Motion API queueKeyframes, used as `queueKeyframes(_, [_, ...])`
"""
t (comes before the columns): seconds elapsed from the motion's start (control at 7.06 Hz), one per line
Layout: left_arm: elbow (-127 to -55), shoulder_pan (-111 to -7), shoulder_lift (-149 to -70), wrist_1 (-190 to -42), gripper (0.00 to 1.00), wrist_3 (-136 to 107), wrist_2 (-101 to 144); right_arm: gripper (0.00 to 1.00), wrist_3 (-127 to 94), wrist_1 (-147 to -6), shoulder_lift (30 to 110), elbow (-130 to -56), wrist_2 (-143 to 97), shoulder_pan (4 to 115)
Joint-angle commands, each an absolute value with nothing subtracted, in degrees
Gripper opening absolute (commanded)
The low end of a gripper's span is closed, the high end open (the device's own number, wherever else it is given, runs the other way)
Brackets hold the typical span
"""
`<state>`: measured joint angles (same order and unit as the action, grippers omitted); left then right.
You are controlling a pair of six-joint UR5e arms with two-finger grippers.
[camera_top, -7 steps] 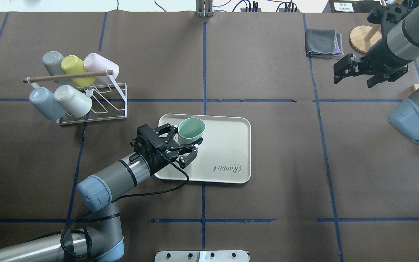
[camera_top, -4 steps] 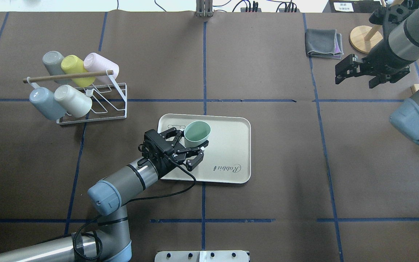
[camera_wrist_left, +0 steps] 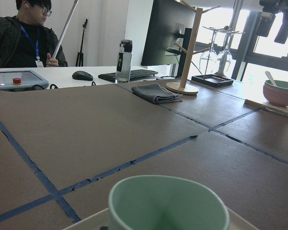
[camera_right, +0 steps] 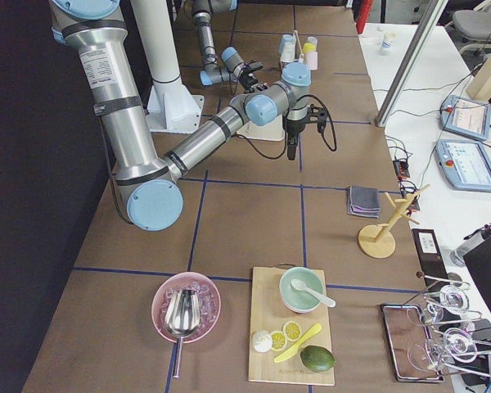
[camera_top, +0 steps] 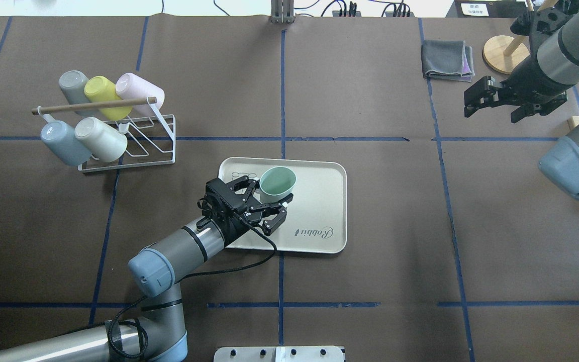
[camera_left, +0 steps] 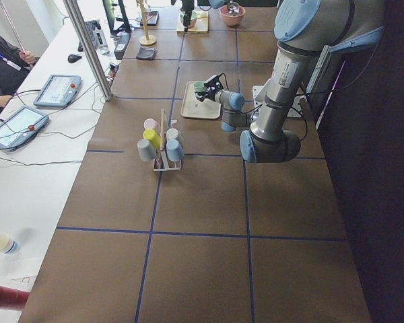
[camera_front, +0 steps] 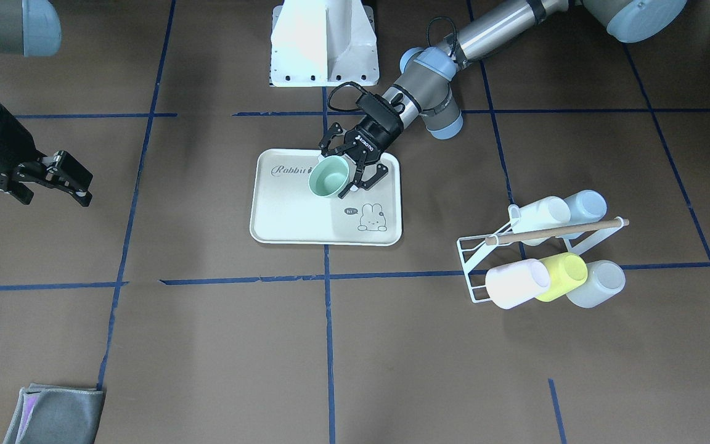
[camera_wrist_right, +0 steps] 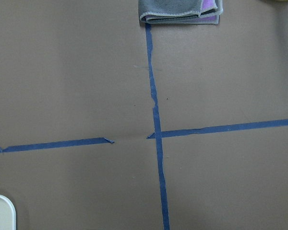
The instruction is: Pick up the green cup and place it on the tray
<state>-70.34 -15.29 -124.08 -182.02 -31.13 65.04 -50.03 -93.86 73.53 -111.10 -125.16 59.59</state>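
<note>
The left gripper [camera_top: 271, 194] has carried the cup [camera_top: 278, 182] further across the tray [camera_top: 319, 201]. Cup's empty and tilted, clamped between the fingers over the tray's left half; whether it touches, can't tell. The right gripper [camera_top: 494, 103] hangs spread above the desk [camera_top: 370, 100].

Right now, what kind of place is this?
Probably a robot test lab: a robot arm works over a table marked with blue tape, and a man sits beside control tablets.
</note>
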Motion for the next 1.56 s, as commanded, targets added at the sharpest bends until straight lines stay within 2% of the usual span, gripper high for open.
queueKeyframes(0.0, [-70.3, -15.3, -124.2, -181.8, 0.63, -31.0, 65.0, 1.0, -50.0, -93.9, 73.9, -111.1, -125.2, 59.6])
queueKeyframes(0.43, [-70.3, -15.3, -124.5, -180.0, 0.84, -30.9, 65.0, 1.0, -49.9, -93.8, 74.4, -111.0, -125.2, 59.6])
queueKeyframes(0.85, [-70.4, -15.3, -124.5, -179.9, 0.99, -30.8, 65.0, 1.0, -50.0, -93.8, 74.4, -111.0, -125.1, 59.6])
queueKeyframes(1.42, [-72.8, -15.8, -125.0, -177.6, 0.99, -30.8, 65.2, 1.0, -49.8, -93.8, 74.4, -110.7, -125.1, 59.6])
